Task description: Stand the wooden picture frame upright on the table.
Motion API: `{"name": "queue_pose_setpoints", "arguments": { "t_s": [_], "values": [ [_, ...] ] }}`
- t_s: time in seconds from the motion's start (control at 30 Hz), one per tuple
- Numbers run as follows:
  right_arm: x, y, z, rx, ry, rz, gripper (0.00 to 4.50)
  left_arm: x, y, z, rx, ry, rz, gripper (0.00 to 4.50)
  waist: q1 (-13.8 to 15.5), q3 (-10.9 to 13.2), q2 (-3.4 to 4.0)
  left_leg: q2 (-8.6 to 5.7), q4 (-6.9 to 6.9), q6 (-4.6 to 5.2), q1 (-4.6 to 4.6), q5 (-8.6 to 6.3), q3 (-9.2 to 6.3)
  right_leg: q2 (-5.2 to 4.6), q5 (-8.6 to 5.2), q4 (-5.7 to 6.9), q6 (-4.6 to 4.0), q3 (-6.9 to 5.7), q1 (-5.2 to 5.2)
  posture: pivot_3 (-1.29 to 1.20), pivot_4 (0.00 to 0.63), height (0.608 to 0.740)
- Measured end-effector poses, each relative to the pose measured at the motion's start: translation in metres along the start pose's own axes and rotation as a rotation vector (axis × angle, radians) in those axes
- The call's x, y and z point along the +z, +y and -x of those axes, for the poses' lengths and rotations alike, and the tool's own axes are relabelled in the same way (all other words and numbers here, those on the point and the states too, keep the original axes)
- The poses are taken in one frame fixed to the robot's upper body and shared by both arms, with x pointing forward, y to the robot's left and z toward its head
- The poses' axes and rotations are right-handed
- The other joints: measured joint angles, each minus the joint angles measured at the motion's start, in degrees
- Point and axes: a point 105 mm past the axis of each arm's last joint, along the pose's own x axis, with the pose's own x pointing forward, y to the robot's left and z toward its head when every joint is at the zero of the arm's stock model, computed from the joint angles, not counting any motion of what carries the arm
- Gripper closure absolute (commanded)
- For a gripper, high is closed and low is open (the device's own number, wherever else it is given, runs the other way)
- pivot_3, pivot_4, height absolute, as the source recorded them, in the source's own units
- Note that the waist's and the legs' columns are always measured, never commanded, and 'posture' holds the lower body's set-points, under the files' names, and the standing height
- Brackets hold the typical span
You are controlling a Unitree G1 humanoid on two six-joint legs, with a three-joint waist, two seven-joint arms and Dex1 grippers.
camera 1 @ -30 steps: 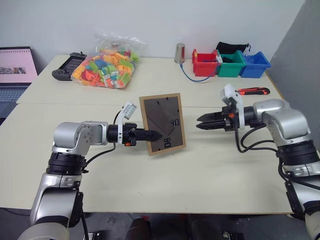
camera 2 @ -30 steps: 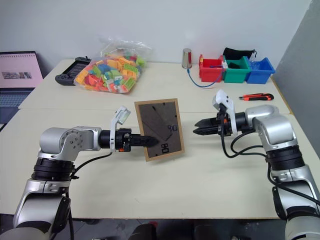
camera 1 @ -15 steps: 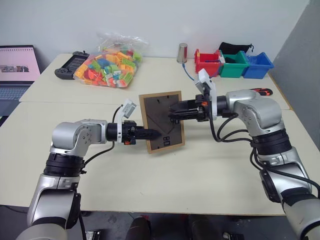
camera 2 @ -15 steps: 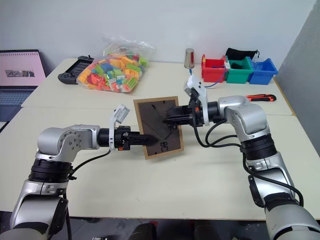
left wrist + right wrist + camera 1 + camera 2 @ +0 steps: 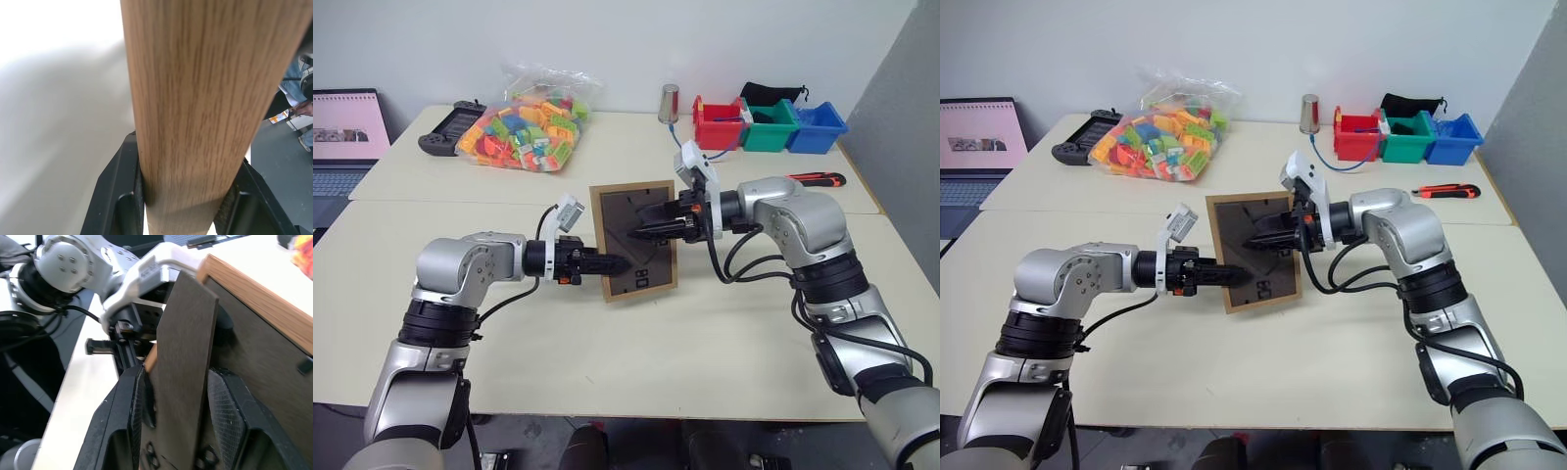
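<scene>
both end effectors on the wooden picture frame

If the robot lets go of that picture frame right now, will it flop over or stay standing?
It would probably tip: the picture frame is thin and flat, held off the table by its edge in the left gripper. It looks stiff, not floppy. The right gripper has the stand flap between its fingers; pulled out, that flap should prop it up.
</scene>
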Motion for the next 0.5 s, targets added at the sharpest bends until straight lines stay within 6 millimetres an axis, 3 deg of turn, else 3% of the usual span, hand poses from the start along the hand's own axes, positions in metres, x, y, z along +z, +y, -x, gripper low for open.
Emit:
{"name": "queue_pose_setpoints", "arguments": {
  "t_s": [0.13, 0.27, 0.5],
  "values": [
    [0.006, 0.016, 0.009, 0.086, 0.003, -0.004, 2.53, 0.000, 0.000, 0.000, -0.001, -0.001, -0.004, 3.21, 0.06, 0.00, 0.00, 0.00, 0.00, 0.00, 0.00, 0.00, 0.00, 0.00, 0.00, -0.01, 0.00, 0.00, 0.00, 0.00, 0.150, 0.740],
    [0.003, 0.016, 0.017, 0.081, 0.016, -0.002, 2.53, 0.000, 0.000, -0.001, -0.003, -0.001, -0.014, 3.21, 0.06, 0.00, 0.00, 0.00, 0.01, 0.00, 0.01, 0.00, 0.00, 0.00, 0.00, 0.00, 0.00, 0.00, 0.00, 0.00, 0.150, 0.740],
    [-0.018, -0.022, 0.042, -0.146, 0.065, 0.010, 2.53, -0.001, 0.000, 0.001, 0.003, 0.005, -0.011, 3.21, 0.05, 0.00, 0.00, -0.01, 0.00, 0.01, -0.01, 0.00, 0.02, 0.00, 0.00, -0.03, 0.00, 0.03, 0.00, 0.00, 0.150, 0.740]
  ]
}}
